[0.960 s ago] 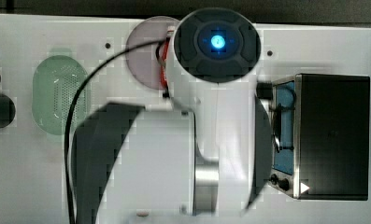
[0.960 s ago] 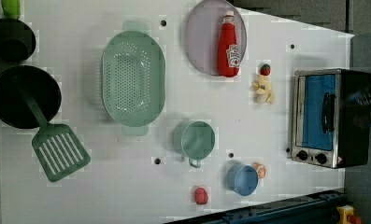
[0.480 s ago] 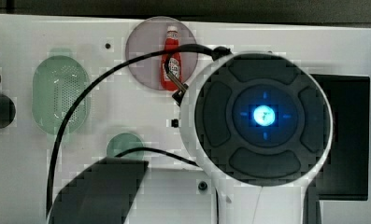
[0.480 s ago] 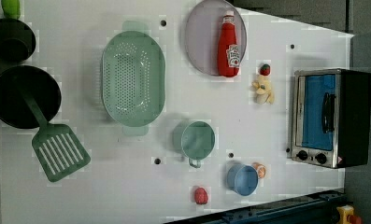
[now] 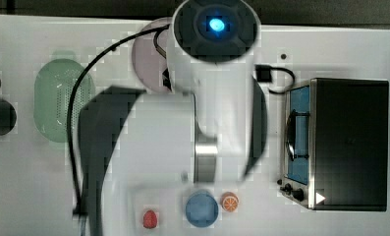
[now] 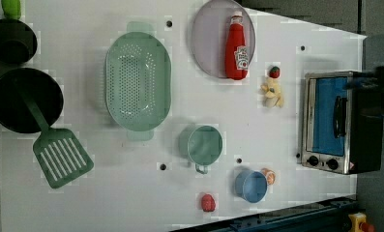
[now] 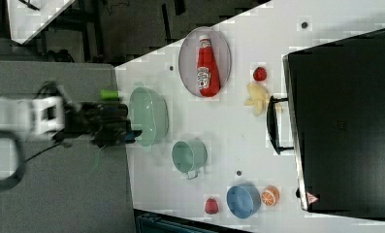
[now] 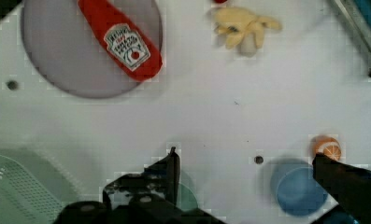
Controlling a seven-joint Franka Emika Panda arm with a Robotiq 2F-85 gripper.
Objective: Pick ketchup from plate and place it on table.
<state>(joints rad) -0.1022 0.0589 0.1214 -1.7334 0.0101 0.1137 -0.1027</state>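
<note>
Ketchup (image 6: 236, 47) lying flat on plate (image 6: 210, 46); light, rigid, slick; best gripped mid-body. Hand (image 8: 248, 163) wide open, empty.

Green colander (image 6: 138, 81) at the left view's centre-left; spatula (image 6: 54, 145) resting in black pan (image 6: 22, 99); toaster oven (image 6: 342, 123) far right.

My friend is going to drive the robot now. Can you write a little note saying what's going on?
Gripper: open, holding nothing, above the table, not yet at the bottle.
Ketchup: lying on its side on the plate, untouched.
Done: nothing moved so far.
Left: go to the ketchup, grab it, lift it off the plate, set it on a bare bit of table.
</note>
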